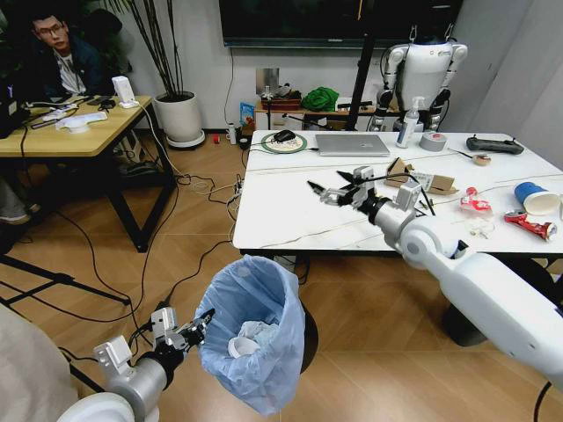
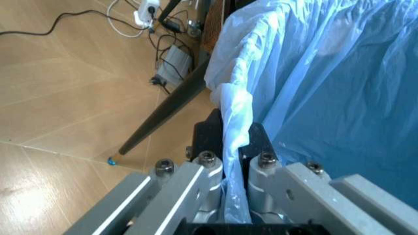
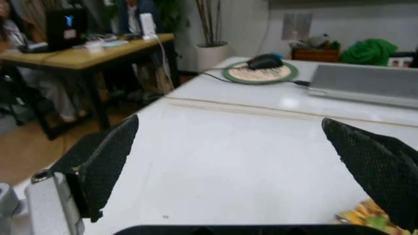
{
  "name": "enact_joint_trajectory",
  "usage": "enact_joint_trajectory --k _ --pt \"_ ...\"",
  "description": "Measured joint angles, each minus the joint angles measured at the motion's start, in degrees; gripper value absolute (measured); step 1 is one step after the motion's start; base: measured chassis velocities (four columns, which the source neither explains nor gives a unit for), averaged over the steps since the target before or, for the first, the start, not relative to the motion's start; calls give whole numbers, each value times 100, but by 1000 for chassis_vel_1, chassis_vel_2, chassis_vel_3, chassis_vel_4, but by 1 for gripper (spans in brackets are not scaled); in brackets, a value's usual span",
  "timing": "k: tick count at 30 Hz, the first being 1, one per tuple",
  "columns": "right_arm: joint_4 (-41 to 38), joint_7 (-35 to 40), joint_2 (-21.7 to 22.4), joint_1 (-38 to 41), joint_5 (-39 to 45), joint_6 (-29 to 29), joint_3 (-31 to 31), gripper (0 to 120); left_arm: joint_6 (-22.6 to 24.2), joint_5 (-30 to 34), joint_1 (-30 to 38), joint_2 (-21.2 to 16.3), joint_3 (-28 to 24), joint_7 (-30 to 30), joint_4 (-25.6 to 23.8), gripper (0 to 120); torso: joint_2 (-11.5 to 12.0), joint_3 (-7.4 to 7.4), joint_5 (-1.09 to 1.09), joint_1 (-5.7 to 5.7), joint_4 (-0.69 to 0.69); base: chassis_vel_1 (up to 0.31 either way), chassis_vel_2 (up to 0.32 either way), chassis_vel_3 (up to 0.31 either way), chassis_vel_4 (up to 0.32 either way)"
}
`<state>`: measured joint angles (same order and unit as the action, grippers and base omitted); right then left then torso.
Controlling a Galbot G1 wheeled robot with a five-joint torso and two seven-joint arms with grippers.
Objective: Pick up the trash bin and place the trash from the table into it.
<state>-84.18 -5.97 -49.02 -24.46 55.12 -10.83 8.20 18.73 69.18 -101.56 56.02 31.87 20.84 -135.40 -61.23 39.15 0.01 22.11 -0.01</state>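
The trash bin, lined with a crinkly light-blue bag, is on the floor side of the table's front edge, with white tissue inside. My left gripper is shut on the bag's rim. My right gripper hovers open over the white table, and nothing lies between its black pads. Trash lies to its right: torn cardboard, a red-and-white wrapper, a blue cup, a red tube and a tissue. A colourful wrapper sits beside one pad.
At the table's back are a silver laptop, a mouse on a round pad, a bottle, a tape roll and a black controller. A yellow desk stands left, with cables across the floor.
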Motion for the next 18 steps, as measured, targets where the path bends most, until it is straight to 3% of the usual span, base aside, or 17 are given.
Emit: enact_joint_trajectory --k 5,18 --pt "815 -86 -144 307 -285 -80 149 100 0 -7 -55 17 67 -16 -35 0 0 -1 -1 0 1 0 0 0 0" --pt "1720 -228 -210 501 -756 -275 211 100 -2 35 8 -4 70 -25 13 0 0 -1 -2 0 0 0 0 0 0"
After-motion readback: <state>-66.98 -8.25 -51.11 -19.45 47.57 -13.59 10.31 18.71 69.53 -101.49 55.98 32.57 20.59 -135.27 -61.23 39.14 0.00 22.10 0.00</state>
